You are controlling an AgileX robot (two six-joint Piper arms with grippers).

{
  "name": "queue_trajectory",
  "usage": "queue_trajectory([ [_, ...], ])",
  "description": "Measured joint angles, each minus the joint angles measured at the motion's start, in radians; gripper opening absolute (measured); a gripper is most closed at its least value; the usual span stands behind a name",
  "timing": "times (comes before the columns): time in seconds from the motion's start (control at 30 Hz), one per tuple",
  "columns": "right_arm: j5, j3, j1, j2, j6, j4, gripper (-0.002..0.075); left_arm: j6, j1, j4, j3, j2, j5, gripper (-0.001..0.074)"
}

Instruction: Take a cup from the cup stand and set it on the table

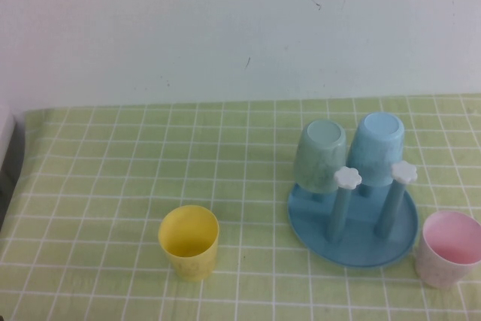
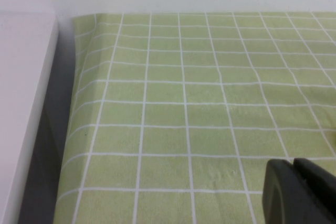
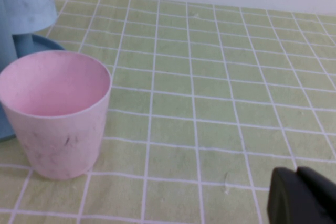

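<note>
I see the pink cup [image 3: 55, 113] upright on the bench [image 1: 113, 186] beside the cup stand [image 1: 353, 223], nearest my right gripper [image 3: 304, 195]; left gripper [image 2: 302, 190] far off, both shut on nothing.

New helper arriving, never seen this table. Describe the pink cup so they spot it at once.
Find the cup stand, the round blue tray with white-capped posts on the green gridded table. Just off its right edge stands the cup, upright and mouth up on the cloth. It is the only pink one: the yellow cup stands far left, the mint cup and light blue cup hang upturned on posts.
</note>
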Motion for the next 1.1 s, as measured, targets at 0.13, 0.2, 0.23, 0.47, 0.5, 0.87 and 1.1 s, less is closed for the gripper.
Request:
queue_trajectory([
  [0.13, 0.000, 0.000, 0.000, 0.000, -0.003, 0.000, -0.0003, 0.000, 0.000, 0.000, 0.000, 0.000, 0.000, -0.0003],
  [0.2, 0.000, 0.000, 0.000, 0.000, -0.003, 0.000, -0.0003, 0.000, 0.000, 0.000, 0.000, 0.000, 0.000, -0.0003],
  [0.23, 0.000, 0.000, 0.000, 0.000, -0.003, 0.000, -0.0003, -0.003, 0.000, 0.000, 0.000, 0.000, 0.000, -0.0003],
  [0.47, 0.000, 0.000, 0.000, 0.000, -0.005, -0.001, -0.0003, -0.003, 0.000, 0.000, 0.000, 0.000, 0.000, -0.0003],
  [0.5, 0.000, 0.000, 0.002, 0.000, -0.005, -0.001, -0.0003, -0.003, 0.000, 0.000, 0.000, 0.000, 0.000, -0.0003],
  [0.87, 0.000, 0.000, 0.028, 0.000, -0.005, -0.002, -0.0003, -0.003, 0.000, 0.000, 0.000, 0.000, 0.000, -0.0003],
  [1.1, 0.000, 0.000, 0.028, 0.000, -0.007, -0.002, -0.0003, -0.003, 0.000, 0.000, 0.000, 0.000, 0.000, -0.0003],
])
